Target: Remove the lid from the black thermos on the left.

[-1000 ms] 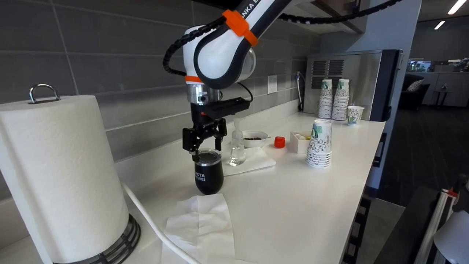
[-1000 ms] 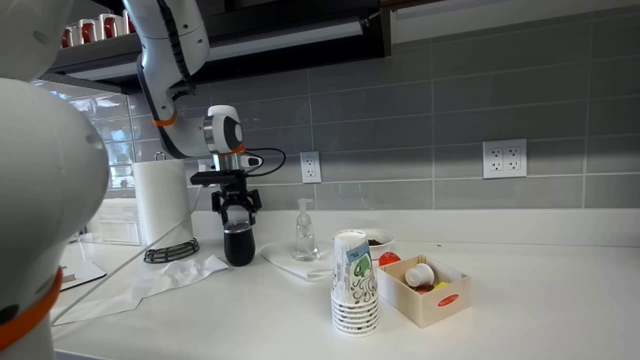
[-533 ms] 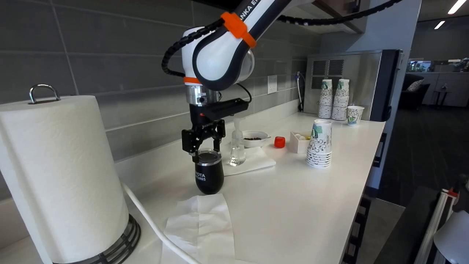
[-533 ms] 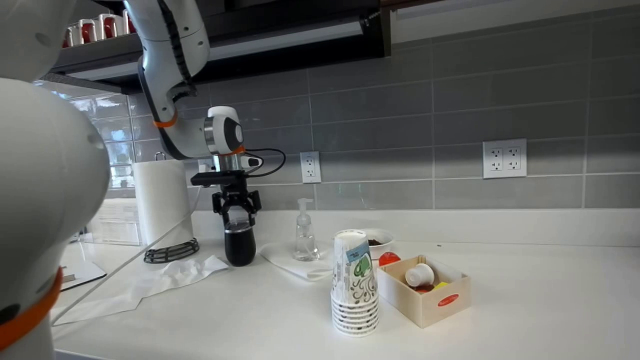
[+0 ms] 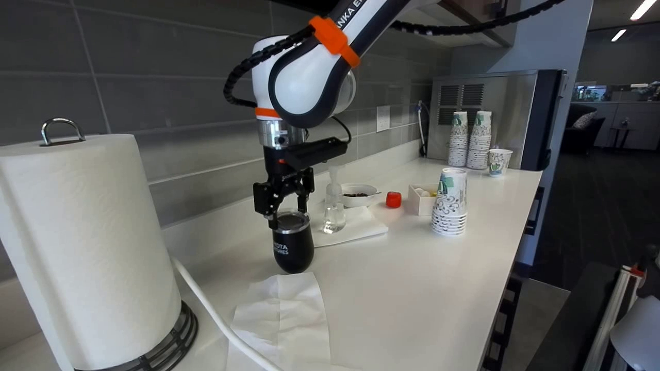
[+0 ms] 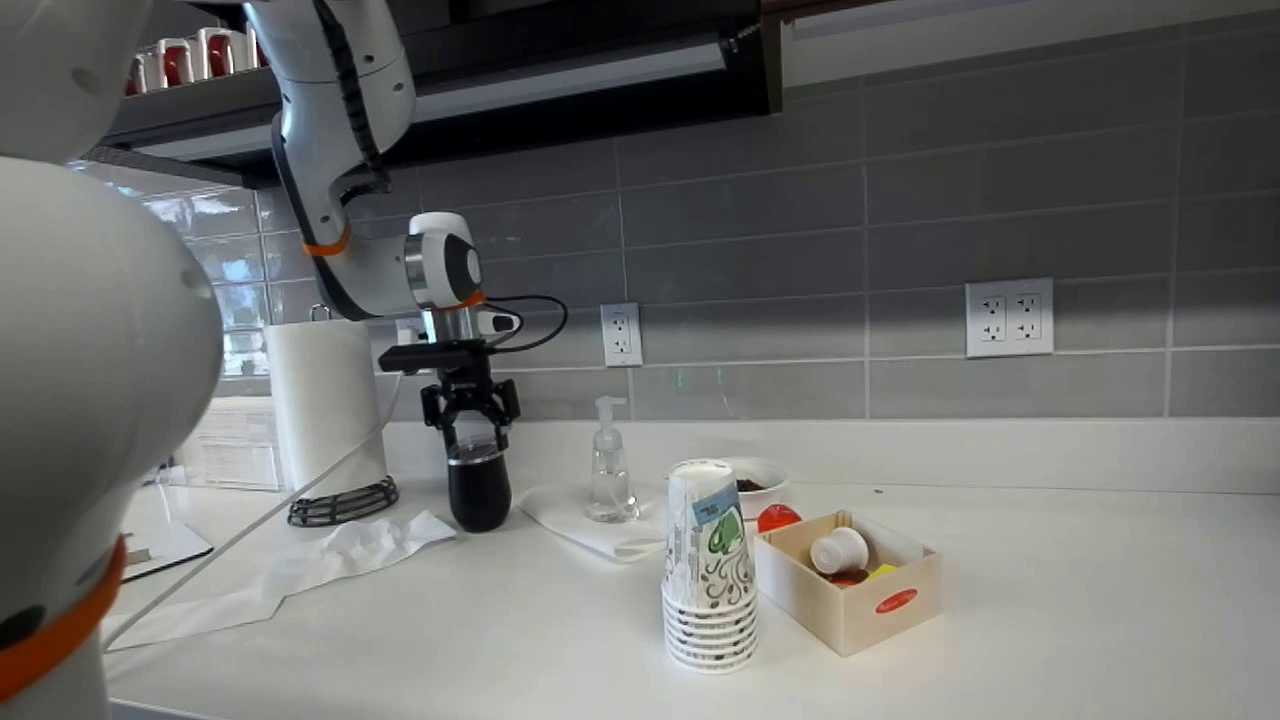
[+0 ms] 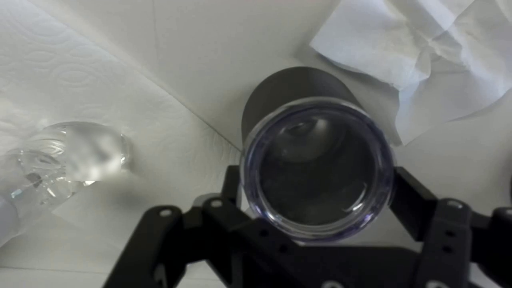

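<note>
The black thermos [image 5: 293, 250] stands on the counter near the wall; it also shows in an exterior view [image 6: 479, 492] and the wrist view [image 7: 298, 84]. The clear round lid [image 7: 318, 172] sits on its mouth; its pale rim shows in an exterior view [image 5: 292, 211]. My gripper [image 5: 287, 216] points straight down over the thermos. In the wrist view my fingers [image 7: 317, 187] are on opposite sides of the lid, closed against its rim. The gripper [image 6: 477, 441] has one finger on each side of the lid here too. Part of the lid is hidden behind the fingers.
A clear soap pump bottle [image 5: 334, 208] stands on a folded paper towel close beside the gripper. A crumpled paper towel [image 5: 289, 319] lies beside the thermos. A paper towel roll [image 5: 87, 247], stacked cups [image 6: 710, 560], a wooden box [image 6: 885, 595] and a bowl [image 6: 765, 480] stand around.
My gripper has shifted slightly, a few pixels to the left in both exterior views. The top of the thermos has shifted slightly with it, while its base stays in place.
</note>
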